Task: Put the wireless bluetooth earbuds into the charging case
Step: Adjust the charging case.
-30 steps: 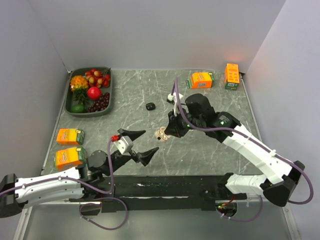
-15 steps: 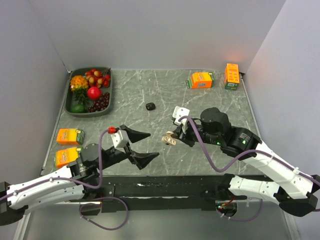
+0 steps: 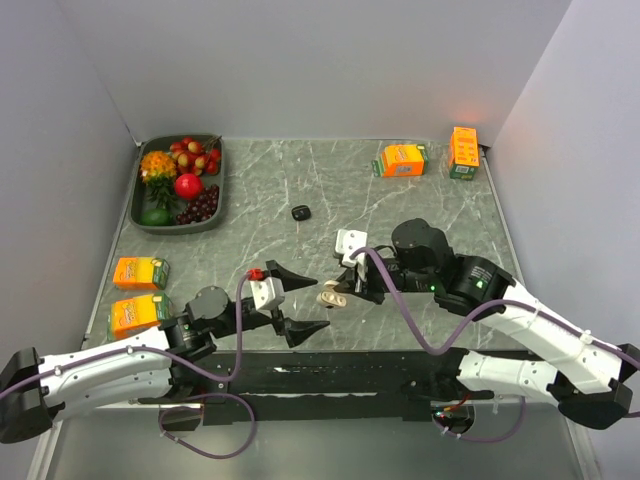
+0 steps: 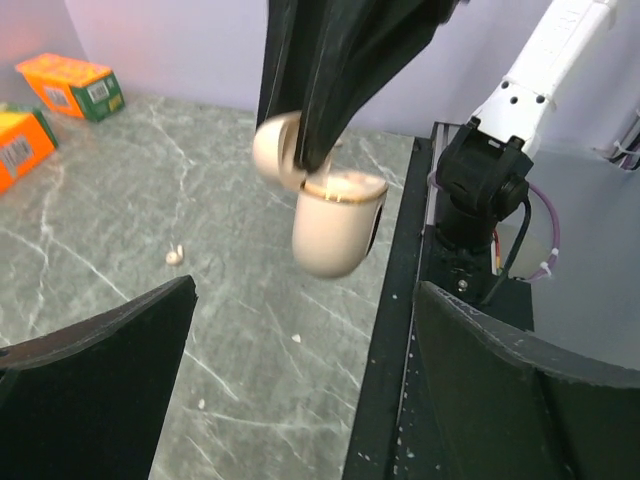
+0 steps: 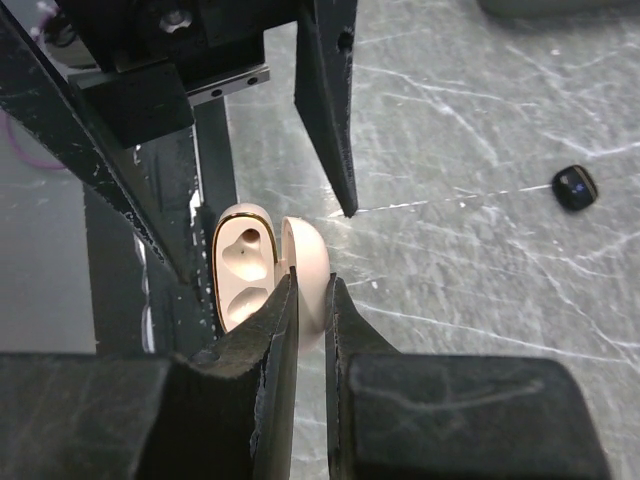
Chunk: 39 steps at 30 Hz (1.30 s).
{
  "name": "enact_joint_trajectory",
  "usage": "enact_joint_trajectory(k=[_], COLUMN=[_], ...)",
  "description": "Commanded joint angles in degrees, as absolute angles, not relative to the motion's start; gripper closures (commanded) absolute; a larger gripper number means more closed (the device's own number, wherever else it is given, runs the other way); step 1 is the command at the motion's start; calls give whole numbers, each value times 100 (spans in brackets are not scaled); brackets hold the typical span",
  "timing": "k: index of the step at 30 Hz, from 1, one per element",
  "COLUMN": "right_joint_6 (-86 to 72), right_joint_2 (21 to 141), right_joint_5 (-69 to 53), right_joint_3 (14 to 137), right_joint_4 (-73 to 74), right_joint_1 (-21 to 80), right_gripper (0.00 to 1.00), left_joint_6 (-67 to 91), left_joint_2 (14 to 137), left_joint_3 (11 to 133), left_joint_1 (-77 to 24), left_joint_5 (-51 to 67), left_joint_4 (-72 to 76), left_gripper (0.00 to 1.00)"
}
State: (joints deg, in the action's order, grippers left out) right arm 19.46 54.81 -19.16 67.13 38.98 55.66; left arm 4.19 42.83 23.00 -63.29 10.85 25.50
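Covering most of the top view, the grey marbled table point(image 3: 280, 170) carries everything else. Both arms reach in from the near edge and meet close to its middle. The left arm point(image 3: 110, 368) lies low along the front edge. The right arm point(image 3: 520, 315) bends in from the right side.

A dark tray point(image 3: 176, 229) with fruit stands in the far left corner. Two orange boxes point(image 3: 140, 272) lie near the left edge and two more orange boxes point(image 3: 403, 159) lie at the far right.

The left gripper point(image 3: 322, 301) has its fingers spread wide apart and holds nothing. In its own wrist view, the two dark fingers point(image 4: 100, 370) stand on both sides of the picture.

The right gripper point(image 5: 310, 290) has its fingers almost together, and they pinch the lid of the beige charging case point(image 5: 245, 270). The case is open and is lifted above the table, just in front of the open left gripper. In the left wrist view, the charging case point(image 4: 335, 225) hangs from the black fingers with the lid tipped to one side. In the right wrist view, two hollows in its body face the camera.

A small black rounded object point(image 3: 301, 212) lies on the table, well apart from both grippers. I cannot tell if it is a bud or another case.

A tiny white piece point(image 4: 175, 256), which looks like an earbud, lies on the table near the case.
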Motion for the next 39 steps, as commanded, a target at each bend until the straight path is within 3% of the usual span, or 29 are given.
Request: enact_joint_trajectory(k=[1, 26, 29, 32, 33, 39], right_joint_6=[2013, 2074, 2092, 2083, 2083, 2057], right_joint_2=[5624, 6012, 6029, 6003, 6003, 5977], right_joint_5=[-2144, -1978, -1925, -1881, -1872, -1872], right_joint_3=[6688, 6759, 6785, 6768, 6759, 6741], right_joint_4=[3727, 3454, 3472, 3437, 3428, 3401], right_joint_1=[5642, 5906, 5933, 5933, 5941, 5968], right_gripper=[100, 100, 100, 100, 100, 100], left_joint_6=[-130, -35, -35, -44, -44, 176], left_joint_2=[4184, 4614, 4649, 4676, 4684, 4649], left_joint_3=[2180, 2584, 2636, 2672, 2672, 2637], left_joint_1=[-6311, -6311, -6311, -6319, -6319, -6319], left_joint_5=[1327, 2021, 2118, 2180, 2197, 2153], left_joint_4=[3428, 3014, 2980, 2865, 2848, 2865], left_gripper=[5, 29, 38, 55, 65, 72])
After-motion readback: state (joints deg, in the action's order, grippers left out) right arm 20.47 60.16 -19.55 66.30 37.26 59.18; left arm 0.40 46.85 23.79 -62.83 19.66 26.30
